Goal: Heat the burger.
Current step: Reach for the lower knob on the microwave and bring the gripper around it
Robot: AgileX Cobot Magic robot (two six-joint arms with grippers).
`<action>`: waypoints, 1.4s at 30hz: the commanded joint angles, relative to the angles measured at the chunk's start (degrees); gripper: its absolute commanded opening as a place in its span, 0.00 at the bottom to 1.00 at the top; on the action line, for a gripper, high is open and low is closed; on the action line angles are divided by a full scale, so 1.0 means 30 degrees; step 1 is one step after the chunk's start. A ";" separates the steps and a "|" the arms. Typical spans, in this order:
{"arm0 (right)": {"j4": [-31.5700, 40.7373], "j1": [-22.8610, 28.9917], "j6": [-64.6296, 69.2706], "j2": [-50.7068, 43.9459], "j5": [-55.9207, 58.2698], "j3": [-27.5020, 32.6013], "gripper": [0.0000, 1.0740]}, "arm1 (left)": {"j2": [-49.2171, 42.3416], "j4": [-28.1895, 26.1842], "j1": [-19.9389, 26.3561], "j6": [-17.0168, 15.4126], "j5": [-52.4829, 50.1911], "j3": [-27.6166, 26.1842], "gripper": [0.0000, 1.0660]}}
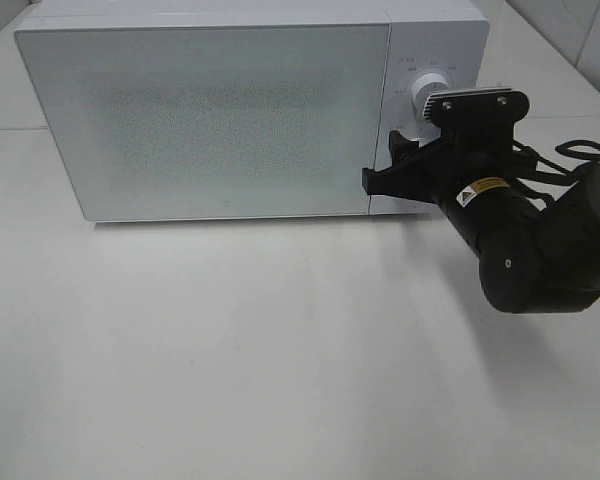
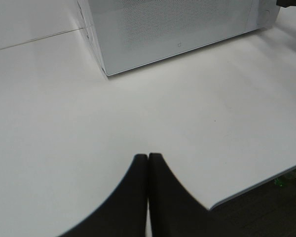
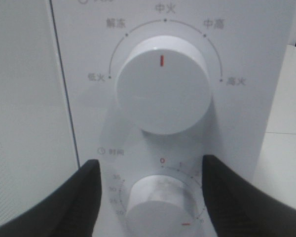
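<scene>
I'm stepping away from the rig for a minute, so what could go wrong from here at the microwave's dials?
1. The right gripper has open jaws either side of the lower timer knob; closing off-centre, they might slip on its smooth rim and set a wrong time.
2. The power knob sits just above it; drifting could nudge it.
3. The microwave door hides the inside, so the burger cannot be confirmed there.

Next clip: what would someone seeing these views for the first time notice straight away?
The big white microwave at the back of the table, door closed, fills much of the high view. The right gripper is up at its control panel, jaws open on either side of the lower dial, below the upper dial whose red mark points straight up. The left gripper is shut above the table, away from the action.
</scene>
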 commanded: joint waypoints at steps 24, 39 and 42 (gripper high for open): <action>0.0764 0.0000 0.0115 0.1012 -0.0592 -0.0286 0.33 | -0.0401 -0.0134 0.0115 0.0038 -0.0306 0.0038 0.00; 0.0764 0.0000 0.1891 0.1012 -0.0898 -0.0286 0.00 | -0.0401 -0.0134 0.0115 0.0038 -0.0306 0.0038 0.00; 0.0764 0.0000 0.4756 0.1012 -0.1127 -0.0286 0.00 | -0.0401 -0.0134 0.0115 0.0038 -0.0306 0.0038 0.00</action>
